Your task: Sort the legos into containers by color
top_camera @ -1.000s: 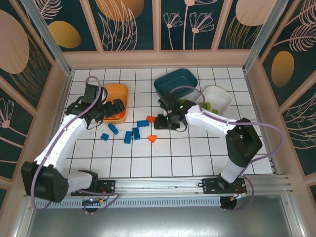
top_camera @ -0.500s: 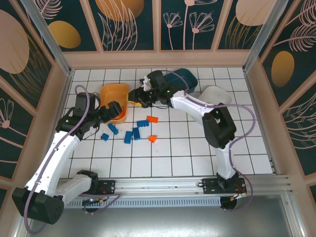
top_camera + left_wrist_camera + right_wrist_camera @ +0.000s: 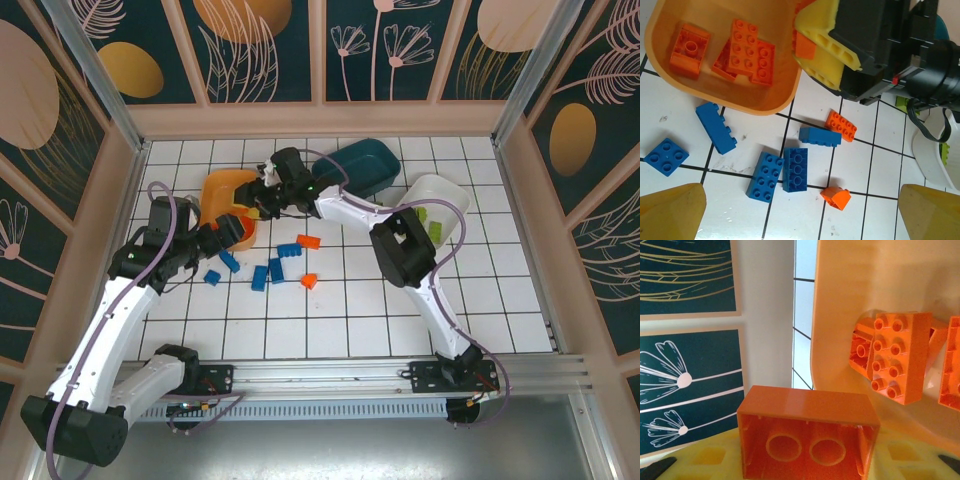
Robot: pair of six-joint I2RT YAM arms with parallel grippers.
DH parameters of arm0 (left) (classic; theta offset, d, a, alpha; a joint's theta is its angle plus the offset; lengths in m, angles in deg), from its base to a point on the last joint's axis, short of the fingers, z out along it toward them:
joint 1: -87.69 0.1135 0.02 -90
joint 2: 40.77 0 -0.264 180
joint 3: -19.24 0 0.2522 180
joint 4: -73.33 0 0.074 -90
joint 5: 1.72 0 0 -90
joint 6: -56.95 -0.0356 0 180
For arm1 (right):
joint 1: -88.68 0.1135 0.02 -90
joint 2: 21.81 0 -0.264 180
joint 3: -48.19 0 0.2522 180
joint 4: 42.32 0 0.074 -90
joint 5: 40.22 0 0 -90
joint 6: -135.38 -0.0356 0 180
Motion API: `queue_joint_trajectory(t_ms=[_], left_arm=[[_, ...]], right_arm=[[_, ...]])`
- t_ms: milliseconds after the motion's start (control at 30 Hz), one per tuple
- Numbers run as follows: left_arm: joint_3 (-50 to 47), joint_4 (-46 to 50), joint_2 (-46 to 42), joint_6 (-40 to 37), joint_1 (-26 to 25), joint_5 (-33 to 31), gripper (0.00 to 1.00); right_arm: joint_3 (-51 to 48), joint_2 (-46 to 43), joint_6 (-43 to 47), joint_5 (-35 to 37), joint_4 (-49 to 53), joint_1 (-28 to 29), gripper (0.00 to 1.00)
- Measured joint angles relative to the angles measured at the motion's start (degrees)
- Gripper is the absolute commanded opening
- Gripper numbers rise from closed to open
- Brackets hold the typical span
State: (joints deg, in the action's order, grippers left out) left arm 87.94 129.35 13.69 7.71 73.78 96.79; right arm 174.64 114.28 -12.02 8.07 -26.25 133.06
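Orange lego (image 3: 807,440), bottom cut off, sits clenched in right gripper (image 3: 805,46); left gripper (image 3: 800,215) gapes.

Left arm climbs from its base at the near left and bends at the elbow, forearm angled inward. The left gripper (image 3: 230,236) faces forward and right, its yellow fingertips (image 3: 671,212) spread wide with nothing between them. Right arm folds sharply at the elbow and stretches far across to the left side, where the right gripper (image 3: 261,200) clamps its yellow pads (image 3: 822,37) on an orange brick (image 3: 807,437).
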Motion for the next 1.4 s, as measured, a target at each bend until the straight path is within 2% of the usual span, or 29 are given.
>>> queue_joint_trajectory(t_ms=[133,433,733,900,1067,1200,1333,1400], left_arm=[[0.00,0.33,-0.04,-0.09,0.00,-0.15,0.99],[0.00,0.44,-0.04,-0.09,0.00,-0.46,0.99],[-0.13,0.48,-0.04,0.11,0.00,-1.68,0.99],[-3.91,1.64,-0.09,1.55,0.00,-2.60,0.98],[-11.32,2.10,1.57,4.20,0.00,-2.99,0.99],[-14.38,1.03,5.46,5.73,0.00,-3.34,0.85],[-14.51,-1.60,9.97,5.55,0.00,-4.26,0.62],[-14.51,-3.19,11.96,5.29,0.00,-4.55,0.60]], right_arm=[[0.22,0.61,-0.76,0.02,0.02,0.00,0.58],[2.01,0.70,-0.79,-0.42,0.07,-0.02,0.67],[2.58,0.42,1.31,-0.28,2.29,-0.44,0.66],[-1.40,-5.70,8.44,5.40,12.61,-2.21,0.66],[-9.44,-17.68,17.62,11.91,21.24,-4.66,0.65],[-18.56,-26.71,21.42,14.71,22.99,-4.61,0.64],[-27.34,-32.00,22.56,15.50,22.67,-4.26,0.63],[-30.95,-33.40,22.58,15.74,22.29,-4.20,0.63]])
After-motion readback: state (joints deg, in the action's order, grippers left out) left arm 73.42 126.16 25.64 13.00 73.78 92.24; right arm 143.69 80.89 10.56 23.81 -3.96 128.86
